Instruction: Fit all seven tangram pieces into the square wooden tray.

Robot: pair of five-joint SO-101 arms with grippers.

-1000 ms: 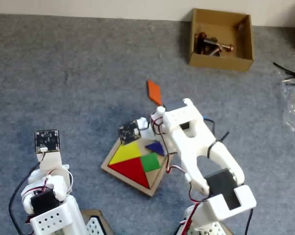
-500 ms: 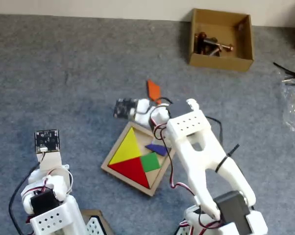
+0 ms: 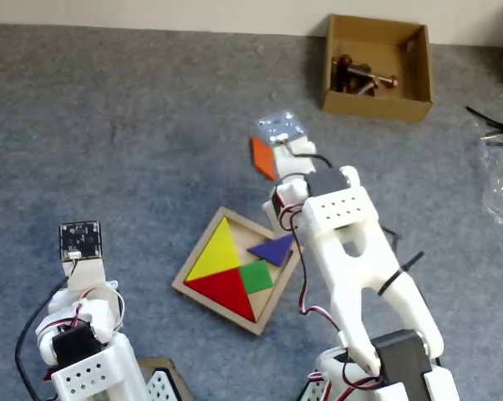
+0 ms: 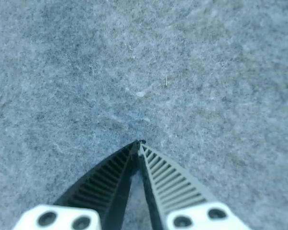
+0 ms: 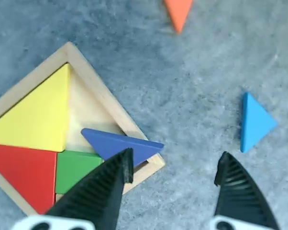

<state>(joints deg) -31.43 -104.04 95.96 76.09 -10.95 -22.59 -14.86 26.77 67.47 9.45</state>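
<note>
Right gripper (image 5: 175,160) spread wide, empty; dark blue triangular piece (image 5: 120,143) beside one jaw, across square wooden tray (image 5: 98,89) rim. Left gripper (image 4: 139,143) closed, empty.

The surface (image 3: 134,125) is covered in grey cloth, felt-like, matt and faintly fuzzy. The square tray (image 5: 105,97) is made of pale, bare-looking wood. The yellow piece (image 5: 36,115) and the dark blue triangle (image 5: 117,143) are finished smooth, with an even coat of colour. The arm (image 3: 352,242) is cased in smooth white plastic. The fingers (image 4: 170,179) of the left tool (image 4: 140,145) are moulded in ribbed, matt plastic. The box (image 3: 377,107) is made of matt brown cardboard.
</note>
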